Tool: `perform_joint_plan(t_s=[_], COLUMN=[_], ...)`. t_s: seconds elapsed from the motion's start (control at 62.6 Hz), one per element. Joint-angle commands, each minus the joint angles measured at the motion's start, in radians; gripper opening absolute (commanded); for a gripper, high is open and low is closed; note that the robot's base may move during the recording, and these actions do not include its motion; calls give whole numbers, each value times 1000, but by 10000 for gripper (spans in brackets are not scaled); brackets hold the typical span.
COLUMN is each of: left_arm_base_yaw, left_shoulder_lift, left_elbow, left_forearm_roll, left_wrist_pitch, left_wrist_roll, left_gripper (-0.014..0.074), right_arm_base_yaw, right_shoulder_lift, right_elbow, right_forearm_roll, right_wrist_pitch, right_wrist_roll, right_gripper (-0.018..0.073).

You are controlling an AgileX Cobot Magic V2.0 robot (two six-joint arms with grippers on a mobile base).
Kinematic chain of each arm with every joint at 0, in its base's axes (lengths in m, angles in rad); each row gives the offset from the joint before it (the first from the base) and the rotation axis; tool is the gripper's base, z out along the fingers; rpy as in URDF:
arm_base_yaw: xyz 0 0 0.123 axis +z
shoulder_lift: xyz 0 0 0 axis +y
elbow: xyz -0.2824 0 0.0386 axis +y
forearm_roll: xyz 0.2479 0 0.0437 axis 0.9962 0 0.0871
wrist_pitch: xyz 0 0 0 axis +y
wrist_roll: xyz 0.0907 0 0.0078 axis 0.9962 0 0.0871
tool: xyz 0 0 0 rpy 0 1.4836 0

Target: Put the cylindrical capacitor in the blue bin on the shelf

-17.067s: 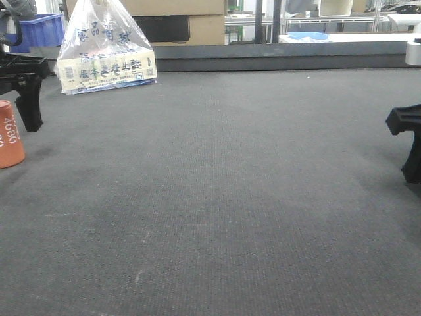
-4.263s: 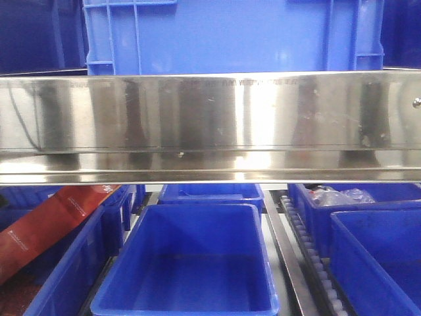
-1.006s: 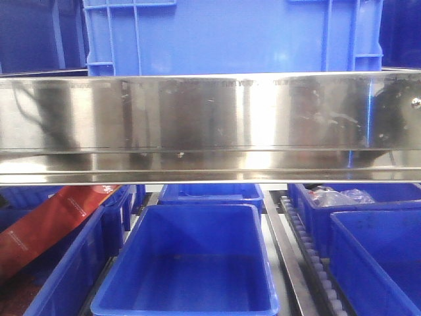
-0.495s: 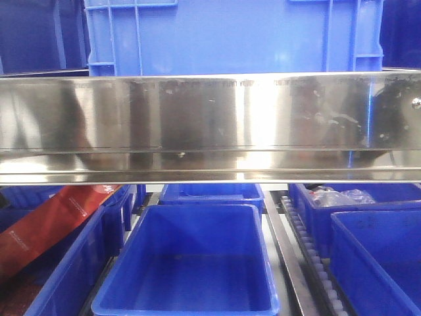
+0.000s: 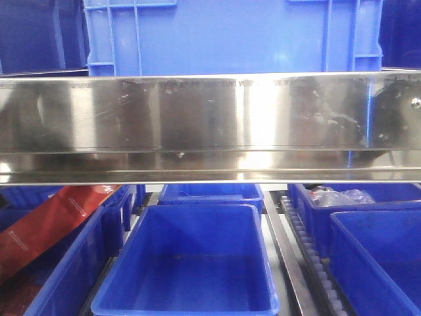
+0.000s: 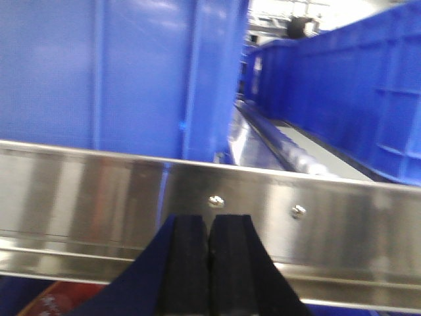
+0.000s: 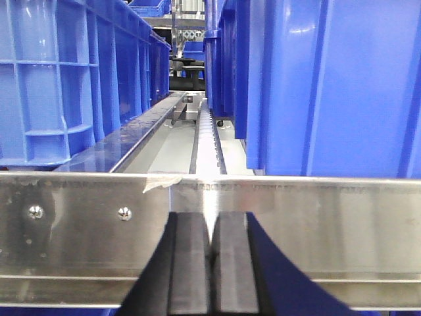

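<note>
A: Is the cylindrical capacitor seen anywhere?

B: No; both the left gripper (image 6: 209, 263) and right gripper (image 7: 211, 273) are clenched on nothing, the shelf (image 5: 210, 125) rail just ahead.

A: Handling?

B: Judged light, stiff, slippery; best gripped mid-body.

Light: bright, from overhead on my side.
Glare: white streak on the shelf (image 5: 263, 125) rail.
Blur: my left wrist view is soft; the others are sharp.
</note>
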Motion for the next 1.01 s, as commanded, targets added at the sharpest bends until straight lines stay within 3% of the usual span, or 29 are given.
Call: perform_joint_plan(t_s=[0.0,0.128,0.239,0.99], left_arm_base_yaw=[-25,-33,-33,-31], left_shoulder_lift=[-5,-5,-5,-5], left_elbow=[-1,-1,-1,-1], left_forearm_roll=[8,30,43,22], left_wrist_pitch=[-6,-11,-33,-46], left_wrist_roll=[-1,4,100,100], left_gripper=[-111,-111,-111,-111], right_arm_base_yaw=[-5,-5,-5,-5], right_shoulder_lift=[-4,-4,-4,-4], right_elbow=[0,0,0,0], right_forearm_roll=[1,1,1,1], right_wrist_pitch=[-29,-29,-29,-29], right_wrist_roll=[2,2,2,2], right_gripper=[-162,-162,-162,-162])
